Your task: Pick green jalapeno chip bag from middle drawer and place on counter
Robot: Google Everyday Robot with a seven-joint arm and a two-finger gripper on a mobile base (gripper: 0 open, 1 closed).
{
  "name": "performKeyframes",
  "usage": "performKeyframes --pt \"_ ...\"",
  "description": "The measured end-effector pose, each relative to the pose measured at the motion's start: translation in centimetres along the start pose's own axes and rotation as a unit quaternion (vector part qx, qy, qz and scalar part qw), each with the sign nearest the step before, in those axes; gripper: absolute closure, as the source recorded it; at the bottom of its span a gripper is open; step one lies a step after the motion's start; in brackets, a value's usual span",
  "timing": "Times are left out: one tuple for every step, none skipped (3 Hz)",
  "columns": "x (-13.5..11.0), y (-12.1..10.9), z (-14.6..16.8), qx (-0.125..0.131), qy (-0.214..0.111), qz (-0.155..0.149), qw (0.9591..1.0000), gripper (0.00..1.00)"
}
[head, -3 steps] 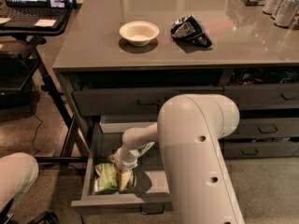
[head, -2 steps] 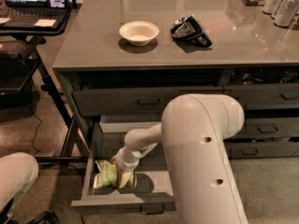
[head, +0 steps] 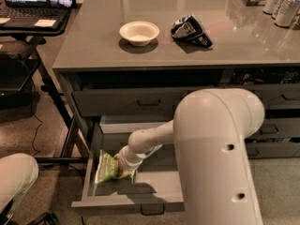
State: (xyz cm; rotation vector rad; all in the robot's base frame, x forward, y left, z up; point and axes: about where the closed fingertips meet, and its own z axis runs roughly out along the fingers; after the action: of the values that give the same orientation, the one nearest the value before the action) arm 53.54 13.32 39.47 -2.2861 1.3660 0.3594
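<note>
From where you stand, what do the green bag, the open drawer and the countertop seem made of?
The green jalapeno chip bag, at the gripper inside the middle drawer, looks like crinkled foil or plastic film. The drawer seems matte grey painted metal, thin-walled. The counter is glossy, mirroring lights: stone or laminate, unclear.

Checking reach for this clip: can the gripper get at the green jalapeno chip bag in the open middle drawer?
Probably yes. The middle drawer is pulled out, nothing covers the green jalapeno chip bag, and the gripper is inside the drawer, right at it.
</note>
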Motion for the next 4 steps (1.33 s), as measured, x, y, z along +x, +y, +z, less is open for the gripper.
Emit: performKeyframes --pt "-1.4 -0.6 -4.0 0.019 0.001 -0.037 0.9991 1.0" --pt "-3.4 -1.5 -8.6 0.036 -0.008 -0.088 0.9955 1.0" --pt "-5.5 -1.8 -14.3 0.049 -0.032 -0.142 0.9881 1.0" --pt "-7.1 -1.2 -20.9 0.052 -0.044 -0.2 0.9774 1.0"
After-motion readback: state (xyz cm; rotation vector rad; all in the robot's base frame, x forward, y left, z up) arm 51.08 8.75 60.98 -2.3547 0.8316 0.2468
